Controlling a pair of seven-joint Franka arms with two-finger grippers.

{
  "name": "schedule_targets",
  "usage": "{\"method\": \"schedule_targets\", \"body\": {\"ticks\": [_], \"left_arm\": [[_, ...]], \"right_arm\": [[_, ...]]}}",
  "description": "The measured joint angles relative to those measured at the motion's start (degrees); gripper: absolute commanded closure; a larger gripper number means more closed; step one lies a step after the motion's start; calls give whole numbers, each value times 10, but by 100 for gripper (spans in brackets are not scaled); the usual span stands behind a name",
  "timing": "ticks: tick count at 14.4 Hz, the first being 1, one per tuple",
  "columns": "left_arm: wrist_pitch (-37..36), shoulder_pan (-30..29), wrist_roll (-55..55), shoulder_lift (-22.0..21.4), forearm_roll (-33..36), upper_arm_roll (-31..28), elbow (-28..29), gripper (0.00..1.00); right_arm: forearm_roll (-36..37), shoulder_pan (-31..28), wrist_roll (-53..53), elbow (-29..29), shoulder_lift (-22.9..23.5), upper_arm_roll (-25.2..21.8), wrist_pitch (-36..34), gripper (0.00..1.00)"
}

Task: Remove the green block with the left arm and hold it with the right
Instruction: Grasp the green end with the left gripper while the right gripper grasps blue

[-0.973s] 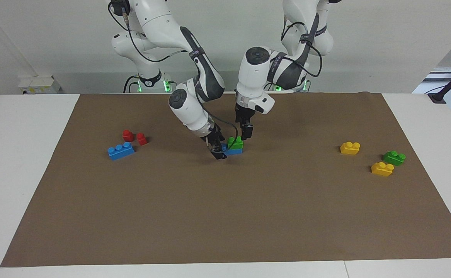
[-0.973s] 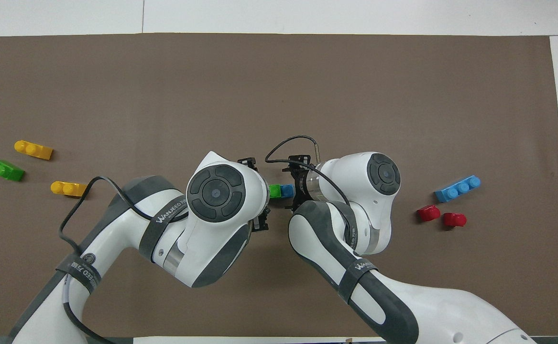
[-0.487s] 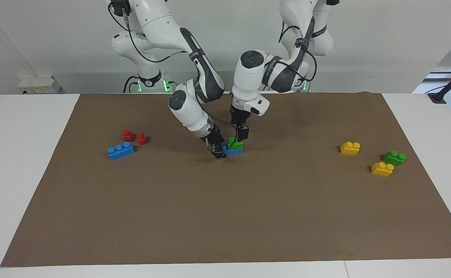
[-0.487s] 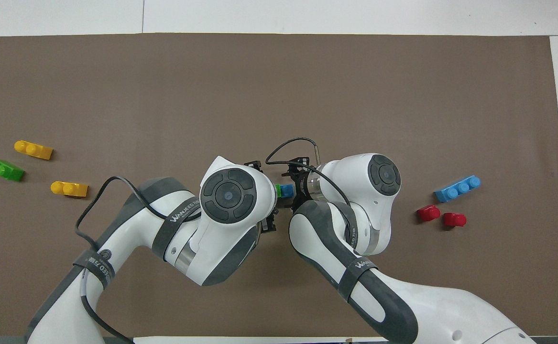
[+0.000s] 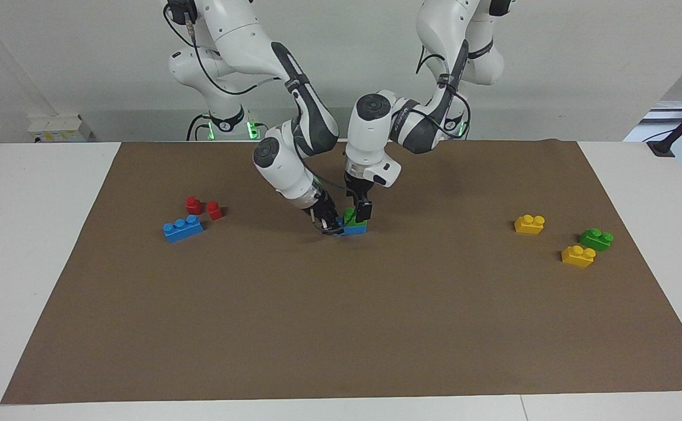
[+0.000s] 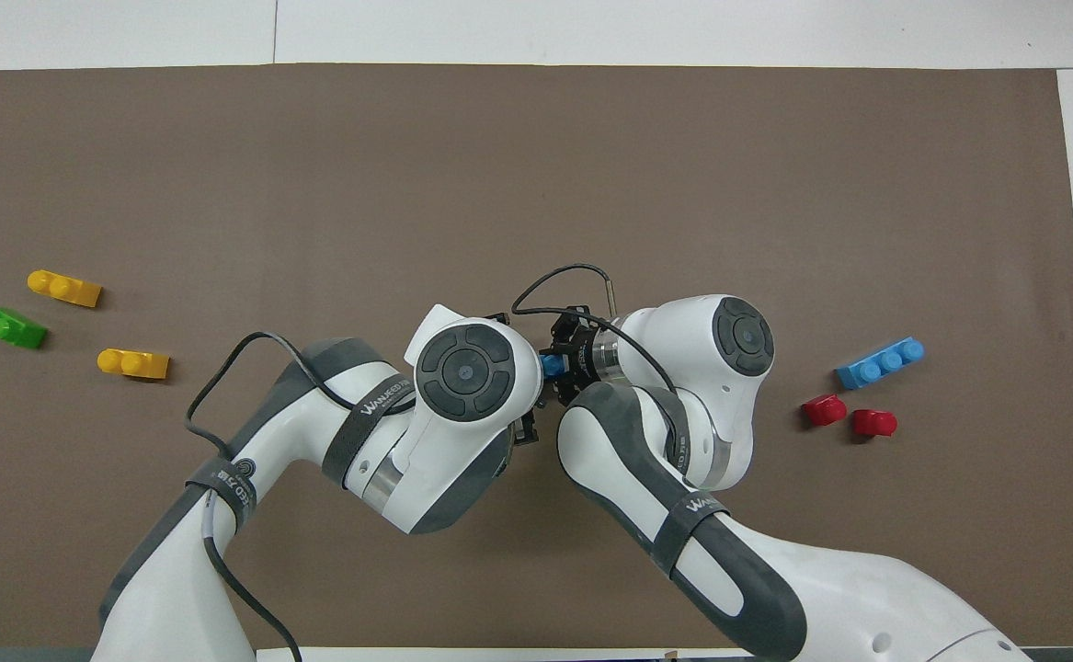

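Observation:
The green block (image 5: 350, 217) sits on top of a blue brick (image 5: 355, 229) in the middle of the brown mat (image 5: 341, 327). My left gripper (image 5: 359, 213) is down at the green block, coming from above. My right gripper (image 5: 330, 225) is tilted and shut on the blue brick at its end toward the right arm's end of the table. In the overhead view the left arm's wrist (image 6: 464, 370) hides the green block. Only a blue stud (image 6: 552, 365) shows there, beside the right gripper (image 6: 564, 360).
A second green brick (image 5: 596, 238) and two yellow bricks (image 5: 529, 224) (image 5: 578, 256) lie toward the left arm's end of the table. A longer blue brick (image 5: 183, 228) and two red pieces (image 5: 193, 204) (image 5: 214, 210) lie toward the right arm's end.
My left gripper has moved down and sideways onto the green block. The right gripper has stayed at the blue brick.

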State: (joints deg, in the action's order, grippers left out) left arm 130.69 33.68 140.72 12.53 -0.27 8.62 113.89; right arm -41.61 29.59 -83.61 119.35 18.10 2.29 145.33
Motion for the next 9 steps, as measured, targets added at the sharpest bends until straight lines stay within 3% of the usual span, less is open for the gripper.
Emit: {"method": "schedule_targets", "body": {"ticks": [9], "left_arm": [[10, 0, 3, 16, 21, -7, 0, 0]], "right_arm": [[-2, -2, 0, 0, 0, -1, 0, 100]]}}
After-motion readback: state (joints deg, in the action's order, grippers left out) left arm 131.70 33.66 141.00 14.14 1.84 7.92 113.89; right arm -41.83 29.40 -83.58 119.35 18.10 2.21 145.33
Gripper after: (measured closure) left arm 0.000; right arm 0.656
